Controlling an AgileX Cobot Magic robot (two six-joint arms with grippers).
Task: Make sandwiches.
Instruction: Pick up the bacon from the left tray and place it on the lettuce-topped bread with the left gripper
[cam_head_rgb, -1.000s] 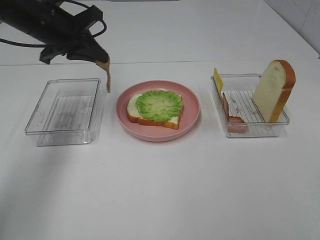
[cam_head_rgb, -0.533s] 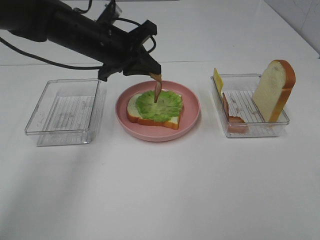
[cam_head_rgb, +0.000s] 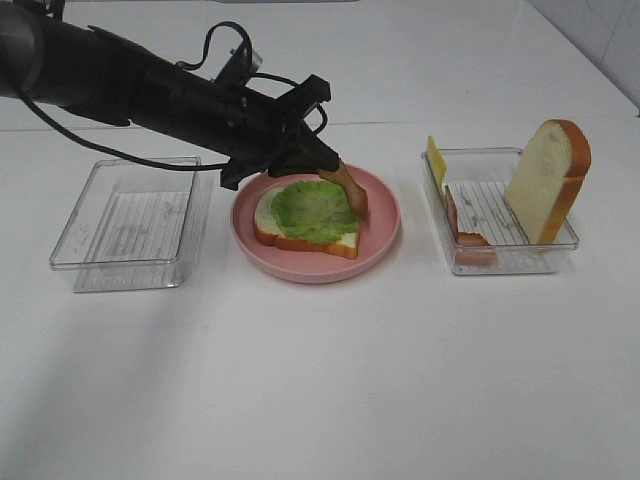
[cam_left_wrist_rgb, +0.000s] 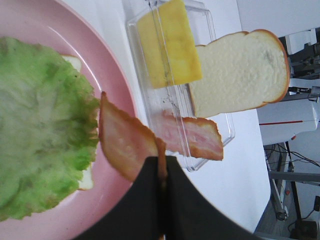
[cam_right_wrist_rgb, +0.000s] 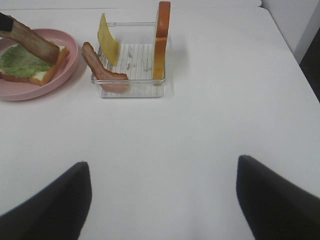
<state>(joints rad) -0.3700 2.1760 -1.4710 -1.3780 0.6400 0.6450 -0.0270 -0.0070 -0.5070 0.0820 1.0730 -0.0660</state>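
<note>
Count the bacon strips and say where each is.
2. One bacon strip hangs from the left end effector over the pink plate; the other strip sits in the clear tray on the right. None seems hidden.

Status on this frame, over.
Left gripper shut on bacon strip. Right gripper open, empty. Strip over plate at lettuce edge, not laid. Nothing blocking.

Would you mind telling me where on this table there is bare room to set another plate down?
The wide tabletop strip in front of the left tray, pink plate and right tray is bare. The left tray holds nothing. Gaps beside the plate are narrow, and the left gripper with its bacon strip crowds it.
</note>
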